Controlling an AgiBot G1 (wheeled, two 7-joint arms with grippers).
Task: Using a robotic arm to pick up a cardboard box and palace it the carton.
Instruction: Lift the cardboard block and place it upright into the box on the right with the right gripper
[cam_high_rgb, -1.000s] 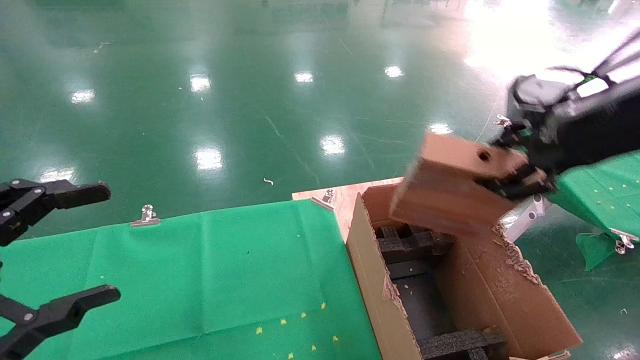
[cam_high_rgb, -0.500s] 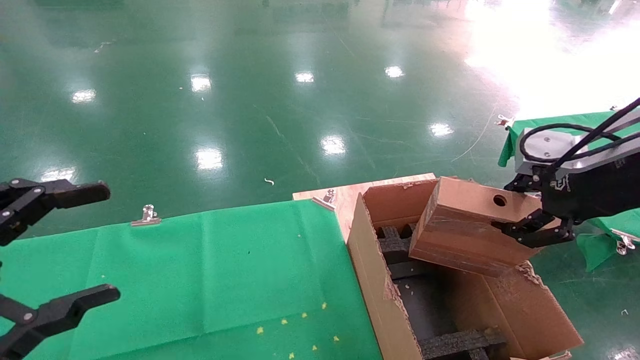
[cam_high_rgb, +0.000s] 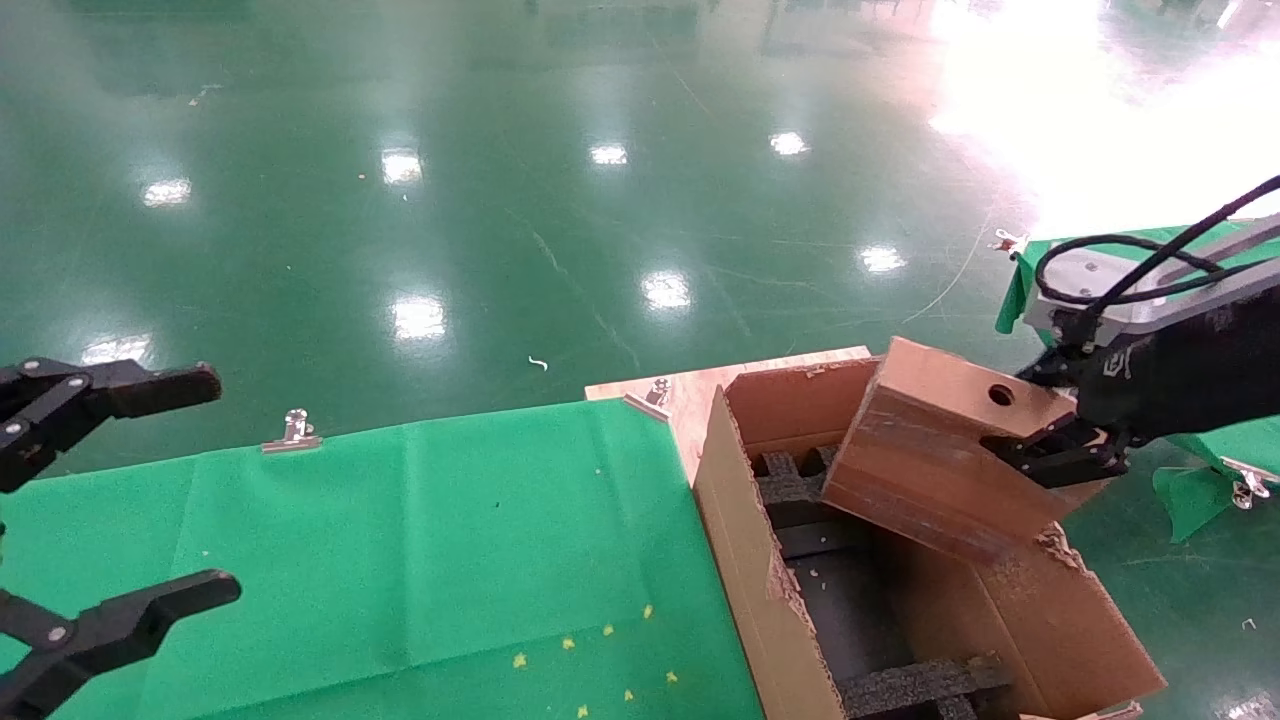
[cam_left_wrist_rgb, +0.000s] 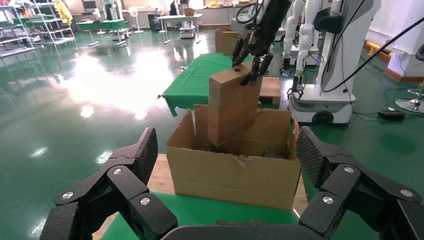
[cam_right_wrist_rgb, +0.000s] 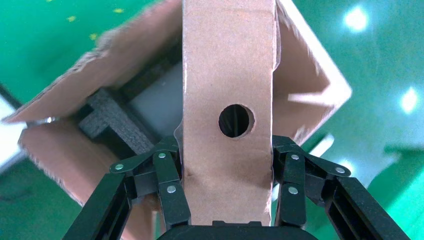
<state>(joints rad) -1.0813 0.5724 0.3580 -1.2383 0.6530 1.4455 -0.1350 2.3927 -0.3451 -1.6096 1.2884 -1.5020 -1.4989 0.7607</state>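
I see my right gripper (cam_high_rgb: 1050, 455) clamped on the cardboard box (cam_high_rgb: 940, 455), tilted, its lower end inside the carton (cam_high_rgb: 745, 560). No readable writing on either. My left gripper (cam_high_rgb: 90, 510) hangs spread wide, well left of the carton.

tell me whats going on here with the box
The right gripper is clamped on a small cardboard box, holding it tilted over the big open carton. The box's lower end dips inside the carton, above the black foam. The left gripper hangs open over the green cloth.
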